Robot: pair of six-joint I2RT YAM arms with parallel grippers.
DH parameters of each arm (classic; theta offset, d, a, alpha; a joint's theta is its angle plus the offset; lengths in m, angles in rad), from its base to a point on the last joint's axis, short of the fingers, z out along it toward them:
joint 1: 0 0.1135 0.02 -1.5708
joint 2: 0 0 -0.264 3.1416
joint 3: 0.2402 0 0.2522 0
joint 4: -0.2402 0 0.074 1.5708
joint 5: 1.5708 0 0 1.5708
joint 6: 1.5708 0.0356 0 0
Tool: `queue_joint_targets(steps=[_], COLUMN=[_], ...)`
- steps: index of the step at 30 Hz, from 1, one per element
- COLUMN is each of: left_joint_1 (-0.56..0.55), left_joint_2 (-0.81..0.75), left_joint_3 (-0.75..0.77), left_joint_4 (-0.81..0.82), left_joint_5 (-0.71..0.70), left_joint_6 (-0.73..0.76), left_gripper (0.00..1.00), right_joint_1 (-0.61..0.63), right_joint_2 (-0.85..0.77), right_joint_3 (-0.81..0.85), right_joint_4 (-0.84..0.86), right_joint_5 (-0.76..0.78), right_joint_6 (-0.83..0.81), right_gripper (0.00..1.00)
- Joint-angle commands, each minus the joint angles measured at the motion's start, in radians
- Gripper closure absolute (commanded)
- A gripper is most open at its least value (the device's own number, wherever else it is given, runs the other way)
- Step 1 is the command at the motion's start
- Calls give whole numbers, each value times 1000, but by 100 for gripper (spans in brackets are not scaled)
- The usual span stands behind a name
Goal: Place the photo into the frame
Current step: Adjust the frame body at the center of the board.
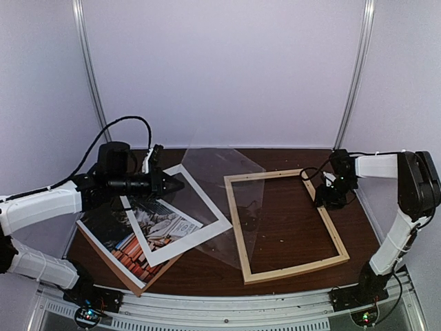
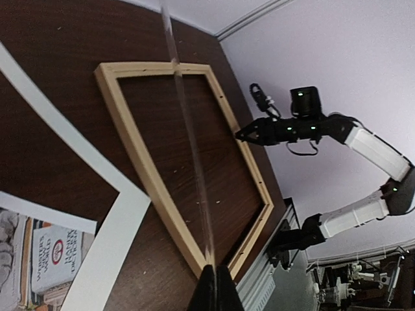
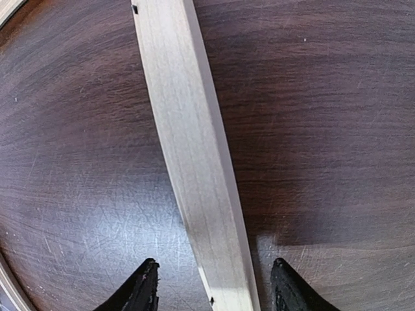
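Note:
The photo (image 1: pixel 114 238) lies face up at the near left, partly covered by a white mat (image 1: pixel 186 245); its corner (image 2: pixel 39 253) shows in the left wrist view. The light wood frame (image 1: pixel 236 227) lies flat on the right half of the table, its opening bare. My left gripper (image 1: pixel 176 185) is shut on the edge of a clear plastic sheet (image 1: pixel 220 172), held tilted between mat and frame; the sheet (image 2: pixel 188 129) looks edge-on above the closed jaws (image 2: pixel 216 269). My right gripper (image 1: pixel 322 200) stands low, open, astride the frame's right rail (image 3: pixel 194 142), fingertips (image 3: pixel 146 275) apart from it.
A brown backing board (image 1: pixel 141 288) lies under the photo at the near left corner. The dark wood table (image 1: pixel 289 221) ends at a metal rail in front. White booth walls close in the back and sides. The right arm (image 2: pixel 285 129) reaches in from the right.

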Motion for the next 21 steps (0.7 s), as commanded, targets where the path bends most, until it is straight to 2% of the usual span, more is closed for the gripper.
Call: queue_joint_targets(steps=[1,11,21], left_joint_1=[-4,-7,-49], left_joint_2=[2,39,-20], left_joint_3=[-89,-252,-295], left_joint_4=[14,44,3], left_joint_5=[-136,-225,-303], left_joint_6=[-19,-99,-125], left_gripper=[100,100,100], right_joint_1=[2,30,92], right_joint_2=[11,32,19], right_joint_3=[-12,-35,-81], right_joint_4=[18,36,84], right_joint_5=[-11,10,2], right_joint_6=[12,26,83], right_gripper=[42,51,61])
